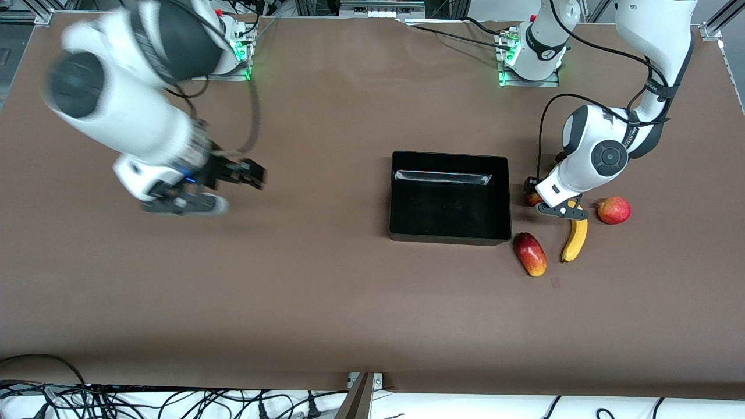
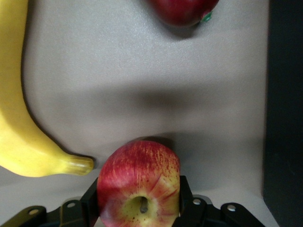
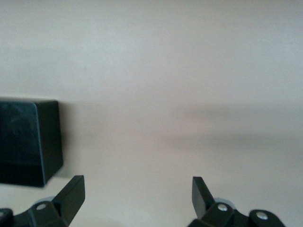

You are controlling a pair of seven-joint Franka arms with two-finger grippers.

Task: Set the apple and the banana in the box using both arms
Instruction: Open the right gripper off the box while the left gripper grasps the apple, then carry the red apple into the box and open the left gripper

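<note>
The apple (image 2: 137, 172) sits between the fingers of my left gripper (image 2: 138, 191), which press both its sides, low at the table. In the front view only a sliver of the apple (image 1: 532, 199) shows under my left gripper (image 1: 536, 195), beside the box (image 1: 397, 195) wall at the left arm's end. The banana (image 1: 575, 237) lies close by, nearer the front camera; it also shows in the left wrist view (image 2: 16, 123). My right gripper (image 1: 244, 173) is open and empty over bare table toward the right arm's end; its fingers (image 3: 71, 194) stand wide apart.
An oblong red-and-yellow fruit (image 1: 529, 254) lies beside the banana, near the box's corner; its end shows in the left wrist view (image 2: 182, 9). A red-orange round fruit (image 1: 614, 210) lies beside the banana toward the left arm's end. A box corner (image 3: 28, 142) shows in the right wrist view.
</note>
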